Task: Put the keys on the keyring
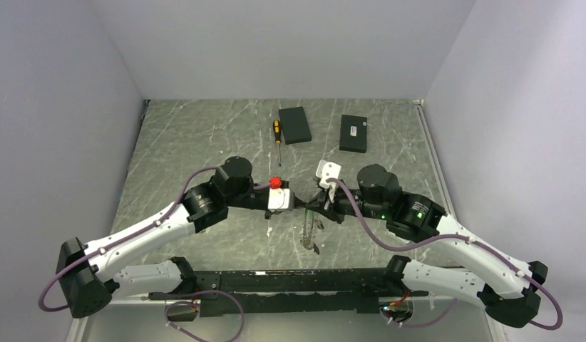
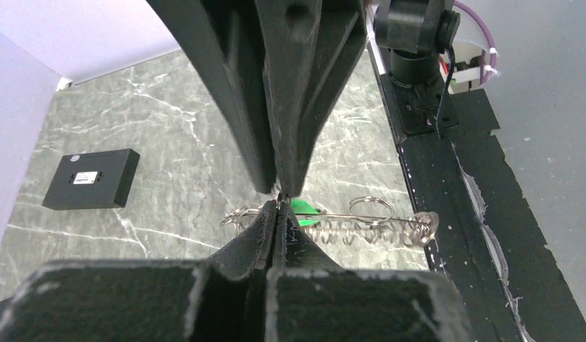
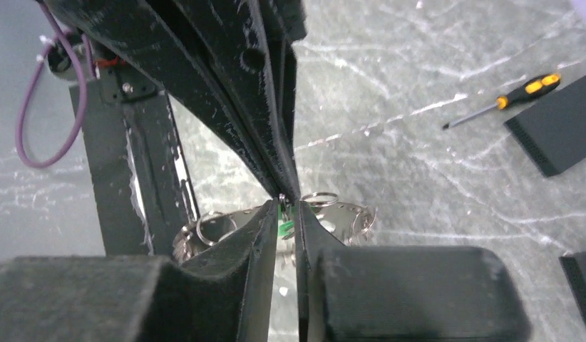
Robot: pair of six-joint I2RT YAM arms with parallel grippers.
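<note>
Evidently mid-threading, both claws meet tip to tip at table centre.
Left gripper alone pinches the keyring wire, holding it aloft so the keys dangle toward 6 o'clock, free to slide.

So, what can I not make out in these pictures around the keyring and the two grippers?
Top view: how the keyring is held; it is too small to tell.
Left wrist view: the whole green piece; it is partly behind the left gripper.
Right wrist view: the whole green piece; the gripper itself hides most of it.
Right wrist view: the black box, cut off by the right edge.
</note>
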